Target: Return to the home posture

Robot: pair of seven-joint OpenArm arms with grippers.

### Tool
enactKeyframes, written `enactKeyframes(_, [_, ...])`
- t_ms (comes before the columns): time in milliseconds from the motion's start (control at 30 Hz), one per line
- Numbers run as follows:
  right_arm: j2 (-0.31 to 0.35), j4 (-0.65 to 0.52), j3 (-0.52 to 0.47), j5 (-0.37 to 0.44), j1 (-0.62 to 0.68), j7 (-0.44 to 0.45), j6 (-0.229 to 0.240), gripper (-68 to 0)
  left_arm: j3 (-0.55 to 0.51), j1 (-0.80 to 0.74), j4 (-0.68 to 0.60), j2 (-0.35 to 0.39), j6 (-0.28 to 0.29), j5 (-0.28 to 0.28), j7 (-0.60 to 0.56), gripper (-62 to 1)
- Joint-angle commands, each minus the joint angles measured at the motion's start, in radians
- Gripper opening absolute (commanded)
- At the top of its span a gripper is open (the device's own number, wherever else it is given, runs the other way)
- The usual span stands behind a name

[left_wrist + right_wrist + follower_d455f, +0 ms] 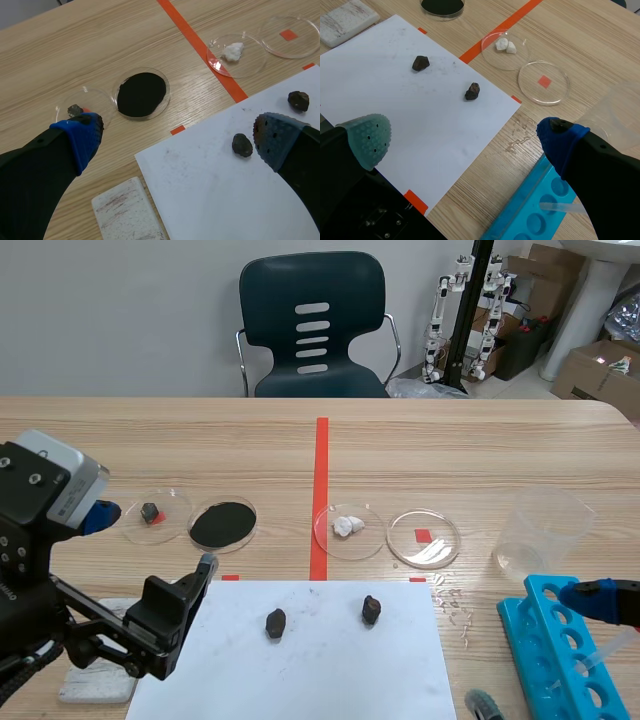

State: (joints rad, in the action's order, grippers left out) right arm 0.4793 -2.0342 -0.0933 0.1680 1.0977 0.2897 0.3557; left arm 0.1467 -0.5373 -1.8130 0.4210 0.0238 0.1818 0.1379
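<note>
At the scene's lower left the left gripper (176, 132) hangs with fingers apart above the white paper sheet (225, 200); at lower right the right gripper (464, 137), fingers likewise apart, hangs over the blue test-tube rack (524, 202)

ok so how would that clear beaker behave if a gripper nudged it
The beaker looks empty and thin-walled, so probably light and apt to slide or tip. Its smooth clear wall may be slippery to grip. What look like droplets beside it could help it skid.
</note>
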Motion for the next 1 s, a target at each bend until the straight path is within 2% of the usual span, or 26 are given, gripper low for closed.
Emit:
enactKeyframes(0, [0.005, -0.013, -0.003, 0.011, -0.001, 0.019, 0.0, -6.5, 0.005, 0.003, -0.014, -0.005, -0.002, 0.024, -0.016, 1.4])
enactKeyframes(200, [0.005, -0.013, -0.003, 0.011, -0.001, 0.019, 0.0, -6.5, 0.004, -0.007, -0.014, 0.021, -0.001, 0.041, -0.037, 1.4])
enactKeyframes(333, [0.005, -0.013, -0.003, 0.011, -0.001, 0.019, 0.0, -6.5, 0.004, -0.048, -0.014, 0.077, 0.0, 0.104, -0.159, 1.4])
enactKeyframes(433, [0.005, -0.013, -0.003, 0.011, -0.001, 0.019, 0.0, -6.5, -0.004, -0.089, -0.014, 0.11, 0.0, 0.111, -0.242, 1.4])
enactKeyframes(533, [0.005, -0.013, -0.003, 0.011, -0.001, 0.019, 0.0, -6.5, -0.043, -0.137, -0.014, 0.117, 0.002, 0.111, -0.284, 1.4])
enactKeyframes(633, [0.005, -0.013, -0.003, 0.011, -0.001, 0.019, 0.0, -6.5, -0.105, -0.187, -0.014, 0.117, 0.003, 0.111, -0.279, 1.4])
enactKeyframes(733, [0.005, -0.013, -0.003, 0.011, -0.001, 0.019, 0.0, -6.5, -0.167, -0.237, -0.021, 0.117, 0.029, 0.108, -0.276, 1.4])
enactKeyframes(867, [0.005, -0.013, -0.003, 0.011, -0.001, 0.019, 0.0, -6.5, -0.245, -0.323, -0.074, 0.117, 0.04, 0.105, -0.277, 1.4])
enactKeyframes(967, [0.005, -0.013, -0.003, 0.011, -0.001, 0.019, 0.0, -6.5, -0.303, -0.388, -0.123, 0.117, 0.04, 0.071, -0.276, 1.4])
